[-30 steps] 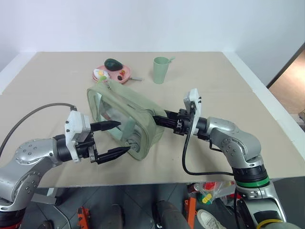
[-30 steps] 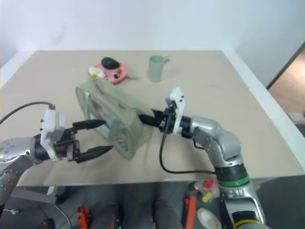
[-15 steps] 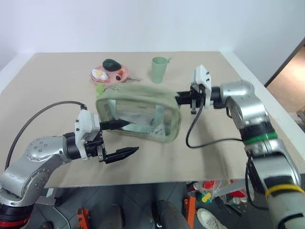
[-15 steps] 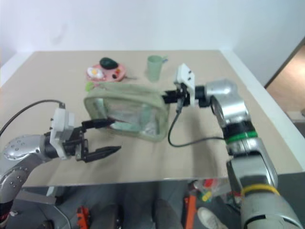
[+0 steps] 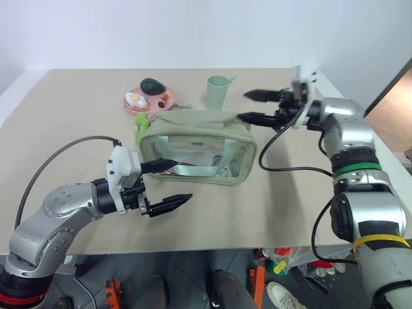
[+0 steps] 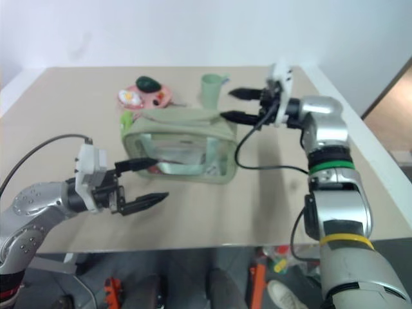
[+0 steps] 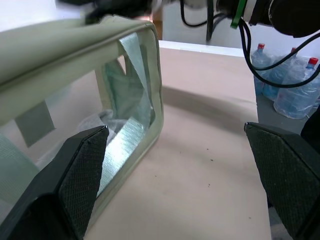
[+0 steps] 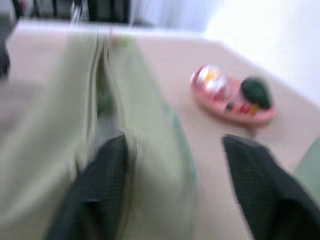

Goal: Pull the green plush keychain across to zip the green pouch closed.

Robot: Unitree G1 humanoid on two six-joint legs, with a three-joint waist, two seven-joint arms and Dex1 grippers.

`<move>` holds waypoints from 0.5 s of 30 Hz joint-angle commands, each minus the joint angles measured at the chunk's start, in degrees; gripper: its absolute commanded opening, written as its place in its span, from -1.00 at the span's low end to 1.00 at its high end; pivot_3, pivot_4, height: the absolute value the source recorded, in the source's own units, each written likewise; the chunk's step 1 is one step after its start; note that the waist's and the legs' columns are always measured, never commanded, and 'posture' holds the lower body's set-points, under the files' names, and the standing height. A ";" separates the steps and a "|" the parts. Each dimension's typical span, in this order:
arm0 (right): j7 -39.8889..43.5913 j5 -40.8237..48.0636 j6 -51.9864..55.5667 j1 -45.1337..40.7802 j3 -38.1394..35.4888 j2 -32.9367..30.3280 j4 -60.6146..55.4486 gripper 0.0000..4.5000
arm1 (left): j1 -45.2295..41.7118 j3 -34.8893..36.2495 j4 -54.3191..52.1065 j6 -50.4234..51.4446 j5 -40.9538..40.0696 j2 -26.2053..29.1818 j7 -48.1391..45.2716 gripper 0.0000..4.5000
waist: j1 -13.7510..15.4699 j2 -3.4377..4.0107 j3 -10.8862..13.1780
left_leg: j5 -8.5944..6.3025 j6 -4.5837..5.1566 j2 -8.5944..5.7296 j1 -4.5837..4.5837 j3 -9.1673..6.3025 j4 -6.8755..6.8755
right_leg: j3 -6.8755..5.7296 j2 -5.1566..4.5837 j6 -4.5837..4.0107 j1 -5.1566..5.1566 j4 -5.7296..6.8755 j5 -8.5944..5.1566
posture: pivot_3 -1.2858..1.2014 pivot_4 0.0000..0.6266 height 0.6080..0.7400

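Note:
The green pouch (image 5: 199, 149) stands upright in the middle of the table, its clear window facing me. The green plush keychain (image 5: 140, 122) hangs at its left end, up by the zipper. My left gripper (image 5: 177, 181) is open at the pouch's front left corner, its upper finger (image 5: 158, 164) across the window; I cannot tell if it touches. In the left wrist view the pouch's corner (image 7: 145, 95) lies just beyond the open left gripper (image 7: 180, 175). My right gripper (image 5: 252, 106) hovers open and empty just above the pouch's right end.
A pink plate (image 5: 149, 98) with a dark avocado toy and a pale green cup (image 5: 217, 93) stand behind the pouch. Bare table stretches in front of and to the right of the pouch. The table's front edge is close below my left gripper.
My right gripper has let go of the pouch's right end, opened, and risen up and to the right. The pouch, tilted a second ago, now stands upright. The left arm has barely moved.

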 commanded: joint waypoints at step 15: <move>-22.00 8.88 21.37 33.01 -2.40 1.13 -54.85 0.98 | -3.14 -0.21 0.59 0.00 1.16 0.42 -0.95 1.00 | -0.76 0.08 0.04 | 0.20 -0.08 -0.01 0.25 -0.03 0.10 | 0.14 0.15 -0.20 0.04 0.13 0.12 | 0.03 -0.52 1.00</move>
